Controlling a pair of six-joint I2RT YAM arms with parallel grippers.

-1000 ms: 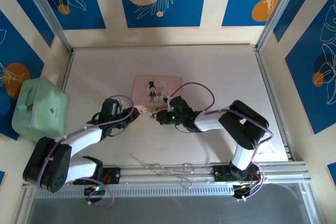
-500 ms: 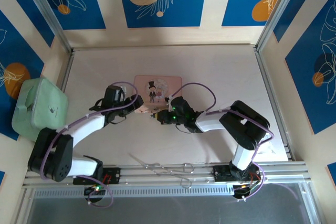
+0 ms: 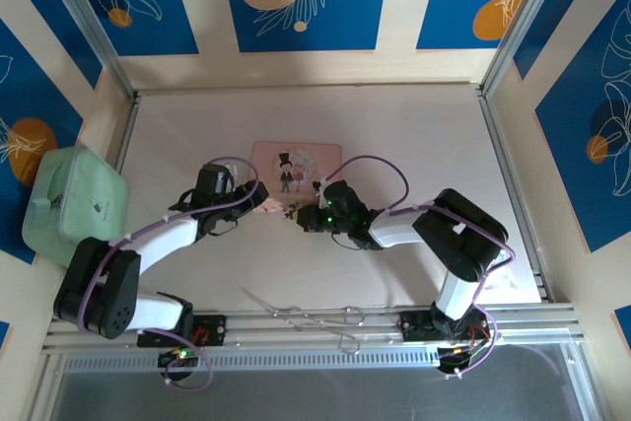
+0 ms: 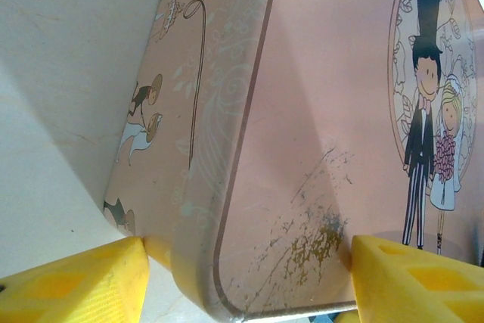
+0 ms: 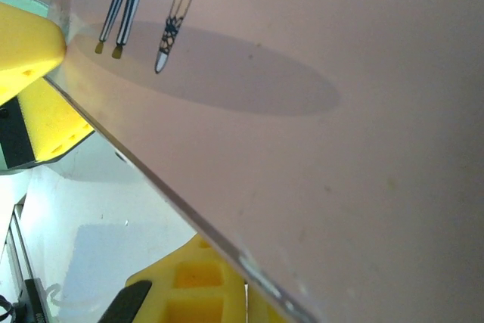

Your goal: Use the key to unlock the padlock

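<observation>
Top view: left gripper [image 3: 258, 206] sits with fingers [image 4: 68, 281] apart, straddling the near corner of the pink tin box [image 3: 296, 167]. The right gripper [image 3: 299, 214] is nearer the task area, and it is shut. The padlock is too small to resolve; I judge it lies at the tin's near edge, just ahead of the right gripper.

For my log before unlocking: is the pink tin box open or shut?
Shut. In the left wrist view the lid sits down on the pink tin box, with no gap along the seam.
</observation>
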